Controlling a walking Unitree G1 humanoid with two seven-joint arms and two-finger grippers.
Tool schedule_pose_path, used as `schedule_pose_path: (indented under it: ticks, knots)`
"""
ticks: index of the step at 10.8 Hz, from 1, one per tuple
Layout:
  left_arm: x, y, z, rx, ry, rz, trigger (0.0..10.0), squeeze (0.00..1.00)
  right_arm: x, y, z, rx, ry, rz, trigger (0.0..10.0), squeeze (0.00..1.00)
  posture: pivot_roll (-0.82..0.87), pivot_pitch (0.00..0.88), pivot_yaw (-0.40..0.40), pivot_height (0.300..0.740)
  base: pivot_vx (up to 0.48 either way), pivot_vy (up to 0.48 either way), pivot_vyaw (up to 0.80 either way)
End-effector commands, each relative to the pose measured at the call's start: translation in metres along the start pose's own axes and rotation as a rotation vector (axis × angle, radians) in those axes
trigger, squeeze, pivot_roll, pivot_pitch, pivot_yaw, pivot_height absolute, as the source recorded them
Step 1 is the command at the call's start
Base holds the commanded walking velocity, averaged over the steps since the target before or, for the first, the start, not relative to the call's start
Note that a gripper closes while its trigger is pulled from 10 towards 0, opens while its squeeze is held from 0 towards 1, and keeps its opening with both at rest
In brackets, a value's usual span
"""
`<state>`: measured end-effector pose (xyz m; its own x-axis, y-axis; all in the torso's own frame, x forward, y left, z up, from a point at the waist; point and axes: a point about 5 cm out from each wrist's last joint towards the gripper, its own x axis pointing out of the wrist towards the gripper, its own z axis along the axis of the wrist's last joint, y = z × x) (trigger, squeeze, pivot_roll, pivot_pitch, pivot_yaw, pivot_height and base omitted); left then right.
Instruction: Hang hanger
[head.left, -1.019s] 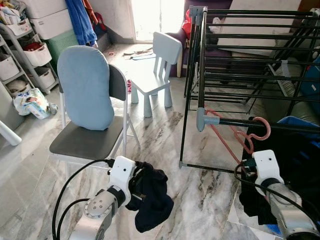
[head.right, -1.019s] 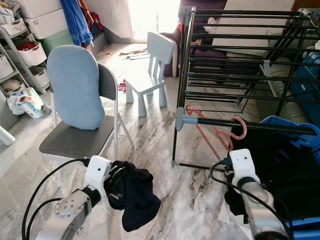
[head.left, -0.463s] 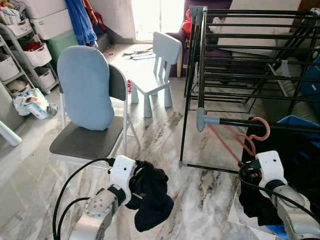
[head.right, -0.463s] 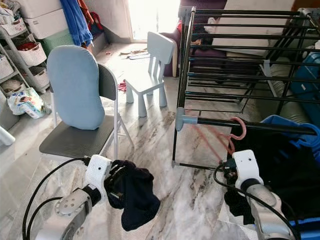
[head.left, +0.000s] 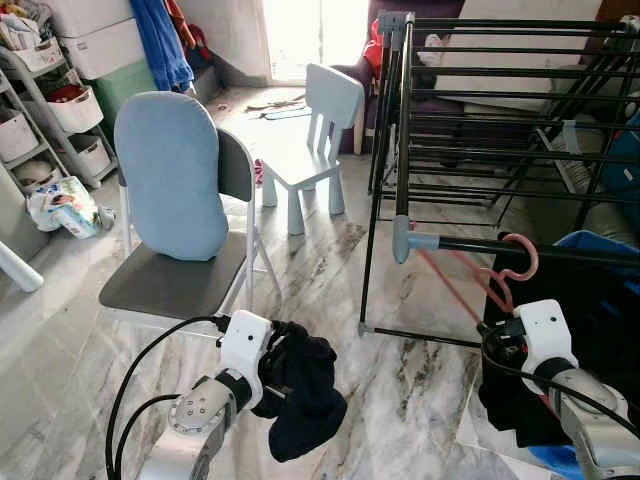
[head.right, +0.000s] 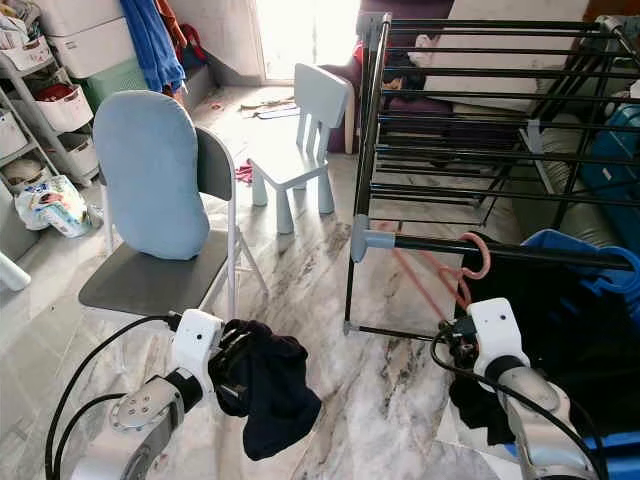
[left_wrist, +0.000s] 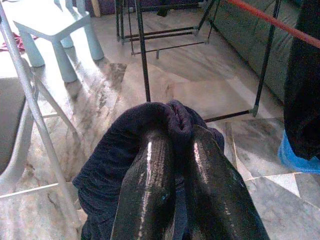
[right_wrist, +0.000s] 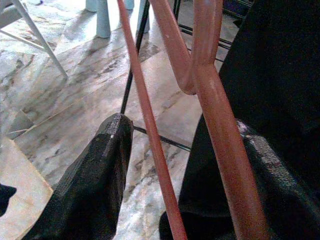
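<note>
Pink hanger (head.left: 497, 272): its hook sits over the black front rail of the drying rack (head.left: 480, 110), close to the grey joint at the rail's left end; its thin bars slope down and away from the hook toward the floor.
Right gripper (right_wrist: 180, 185): fingers spread apart on either side of the hanger, one thick pink bar lying against one finger and the thin bar running through the gap; in the head views its white wrist sits just below the hook, at the rack's front rail.
Black garment on the rack (head.right: 560, 330): hangs from the same rail, right beside the hanger and behind the right gripper.
Left gripper (left_wrist: 172, 180): fingers pressed together on a dark navy garment (head.left: 300, 400), which is bunched around the fingertips and droops below the wrist.
Left arm: held low at the front left, over the marble floor (head.left: 330, 260), just before the chair.
Folding chair (head.left: 180, 280): grey seat on a white frame, left of the rack, with a light blue cushion (head.left: 172, 170) standing against its backrest.
Child's chair (head.left: 310, 140): pale blue, standing behind the folding chair and near the rack's left end.
Shelving (head.left: 50, 110): at the far left, holding white baskets.
Blue cloth (head.left: 162, 40): hangs by the wall at the upper left.
</note>
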<state>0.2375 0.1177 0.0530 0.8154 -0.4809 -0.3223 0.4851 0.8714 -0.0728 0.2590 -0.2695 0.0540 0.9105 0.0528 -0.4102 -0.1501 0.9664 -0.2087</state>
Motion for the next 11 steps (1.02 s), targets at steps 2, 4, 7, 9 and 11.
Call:
schedule_pose_path:
  ticks: [2, 4, 7, 9, 11]
  knots:
    - [0.001, 0.002, 0.004, 0.016, -0.007, -0.009, 10.0, 0.0, -0.006, -0.001, 0.006, 0.011, -0.017, 0.032, 10.0, 0.0, -0.13, 0.0, 0.056, 0.74, 0.0, 0.0, 0.0]
    - [0.002, 0.002, 0.003, 0.014, -0.003, -0.011, 10.0, 0.0, -0.011, -0.001, 0.006, 0.02, -0.007, 0.092, 10.0, 0.0, -0.14, 0.0, 0.058, 0.74, 0.0, 0.0, 0.0]
    - [0.002, 0.002, 0.003, 0.016, -0.001, -0.017, 10.0, 0.0, -0.011, -0.015, 0.002, -0.008, 0.029, 0.019, 10.0, 0.0, -0.14, 0.0, 0.06, 0.74, 0.0, 0.0, 0.0]
    - [0.002, 0.001, 0.003, 0.011, -0.001, -0.014, 10.0, 0.0, -0.013, -0.014, 0.003, 0.005, 0.02, 0.058, 10.0, 1.0, -0.14, 0.0, 0.055, 0.74, 0.0, 0.0, 0.0]
    - [0.003, 0.001, 0.003, 0.005, -0.002, -0.015, 10.0, 0.0, -0.015, -0.011, 0.008, 0.003, 0.003, 0.132, 10.0, 1.0, -0.14, 0.0, 0.054, 0.74, 0.0, 0.0, 0.0]
